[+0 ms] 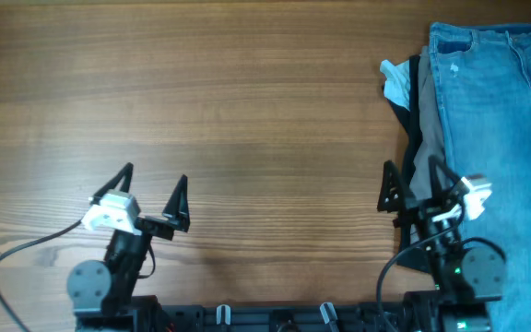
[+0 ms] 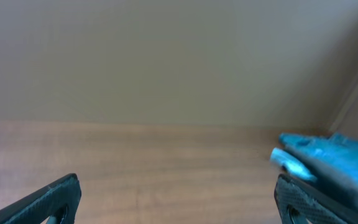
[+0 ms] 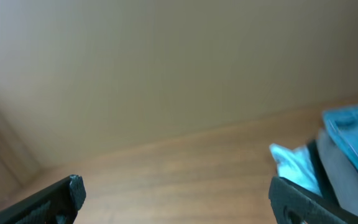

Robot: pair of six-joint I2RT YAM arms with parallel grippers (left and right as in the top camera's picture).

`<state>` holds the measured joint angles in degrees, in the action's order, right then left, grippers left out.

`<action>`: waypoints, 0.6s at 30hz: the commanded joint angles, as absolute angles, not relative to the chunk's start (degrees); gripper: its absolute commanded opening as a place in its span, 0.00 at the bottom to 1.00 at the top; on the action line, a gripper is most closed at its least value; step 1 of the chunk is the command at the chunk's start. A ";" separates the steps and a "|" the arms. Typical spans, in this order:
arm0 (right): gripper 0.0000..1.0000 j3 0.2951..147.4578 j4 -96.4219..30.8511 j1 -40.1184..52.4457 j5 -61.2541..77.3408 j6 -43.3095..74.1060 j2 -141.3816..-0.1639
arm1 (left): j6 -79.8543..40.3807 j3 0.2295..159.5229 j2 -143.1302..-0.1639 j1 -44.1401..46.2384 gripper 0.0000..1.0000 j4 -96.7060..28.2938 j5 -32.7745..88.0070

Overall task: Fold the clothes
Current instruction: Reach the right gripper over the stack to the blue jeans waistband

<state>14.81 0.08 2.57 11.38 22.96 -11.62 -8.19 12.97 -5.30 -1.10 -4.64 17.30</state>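
Left gripper (image 1: 154, 175): released, spread wide, holding nothing, poised over bare wood at the near-left of the table (image 1: 247, 92).
Left wrist view: both dark fingers (image 2: 55, 199) at the bottom corners, open wood between them, a blurred blue heap of clothes (image 2: 334, 158) far off to the right.
Right gripper (image 1: 410, 163): also released, fully spread, gripping nothing, moving over the near-left edge of the clothes pile.
Right gripper contact: outer fingertip overlapping the grey cloth from above, inner fingertip just beside the black edge; hovering, not touching.
Jeans (image 1: 496, 138): light-blue denim, on top of the pile, laid flat along the right side of the table and running off the right edge of the overhead view.
Grey shorts (image 1: 425, 111): under the jeans, a strip peeking out along their left side.
Black garment (image 1: 404, 120): lower still, a thin dark edge left of the grey.
Pale-blue garment (image 1: 396, 81): crumpled, poking out at the pile's far-left corner; also seen in the right wrist view (image 3: 294, 163), beside the right finger.
Cable (image 1: 26, 249): dark loop trailing from the left gripper's wrist.
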 commanded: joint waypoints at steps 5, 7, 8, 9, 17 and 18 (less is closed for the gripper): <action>1.00 47.24 -18.61 2.28 22.65 20.99 -48.99 | -11.14 40.10 -29.95 -0.75 1.00 -22.90 18.00; 1.00 56.97 -27.51 2.28 23.20 17.61 -57.76 | -9.96 47.83 -37.58 -0.75 1.00 -28.01 17.98; 1.00 63.20 -33.30 2.28 23.20 15.11 -62.72 | -9.37 51.20 -40.86 -0.75 1.00 -30.24 17.96; 1.00 71.16 -40.38 2.28 23.18 11.40 -68.60 | -9.43 56.18 -45.67 -0.86 1.00 -33.67 18.00; 1.00 88.88 -51.22 2.26 21.30 2.28 -85.95 | -9.23 74.19 -65.91 -0.93 1.00 -48.73 18.17; 0.99 88.88 -49.93 2.13 18.24 3.81 -86.83 | -9.63 74.19 -66.63 -0.91 1.00 -48.66 18.72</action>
<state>87.68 -51.83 2.50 22.17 6.87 -83.70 -10.15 71.44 -62.83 -1.10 -47.31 17.93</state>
